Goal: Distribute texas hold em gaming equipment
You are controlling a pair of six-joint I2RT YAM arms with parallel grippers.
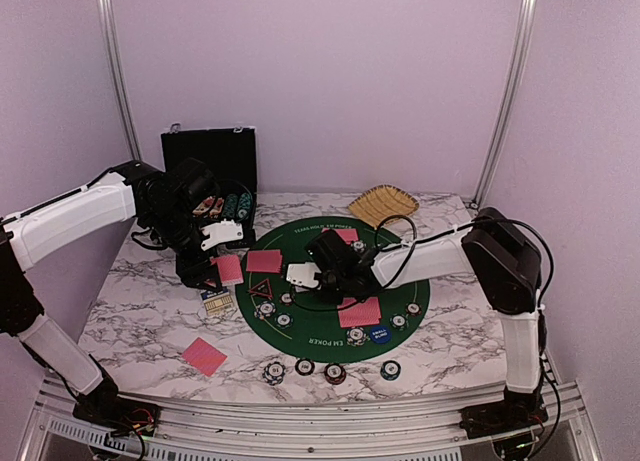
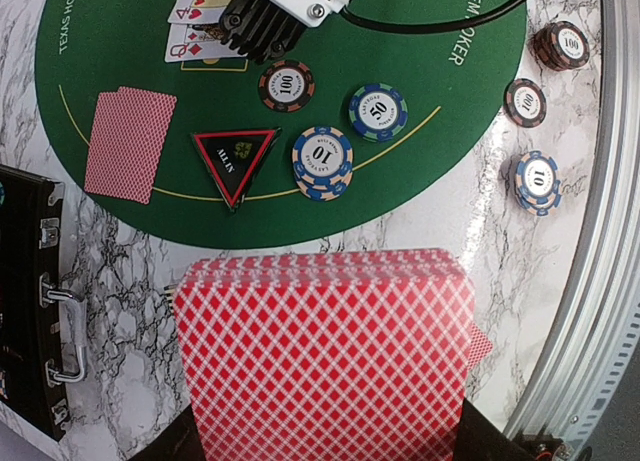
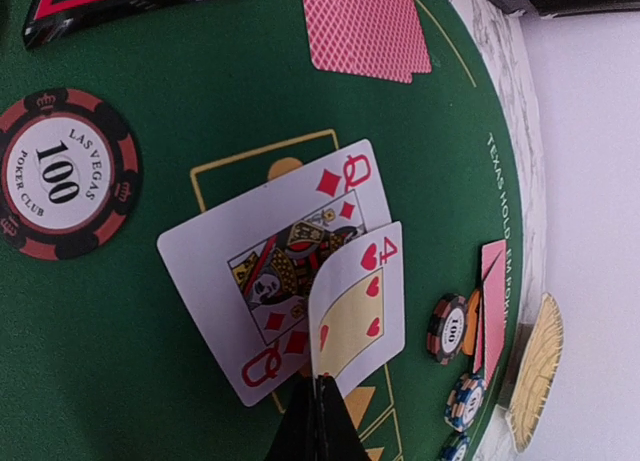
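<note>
My left gripper [image 2: 325, 426] is shut on a deck of red-backed playing cards [image 2: 320, 361], held over the marble just left of the green mat [image 1: 300, 326]. My right gripper [image 3: 318, 386] is shut on the edge of a face-up four of hearts [image 3: 362, 301], which tilts over a queen of diamonds [image 3: 262, 271] lying on the mat. Near them are a black-red triangular marker [image 2: 235, 163], striped chips marked 100 [image 2: 287, 86], 50 [image 2: 378, 112] and 10 [image 2: 322, 162], and a face-down pair of cards [image 2: 128, 141]. A blue disc button [image 1: 379, 333] lies at the mat's front right.
An open black case [image 1: 210, 156] stands at the back left and a tan woven basket [image 1: 383, 203] at the back. Several chips [image 1: 335, 373] line the table's front edge, and a lone face-down card [image 1: 204, 356] lies front left. More face-down cards [image 1: 359, 311] rest on the mat.
</note>
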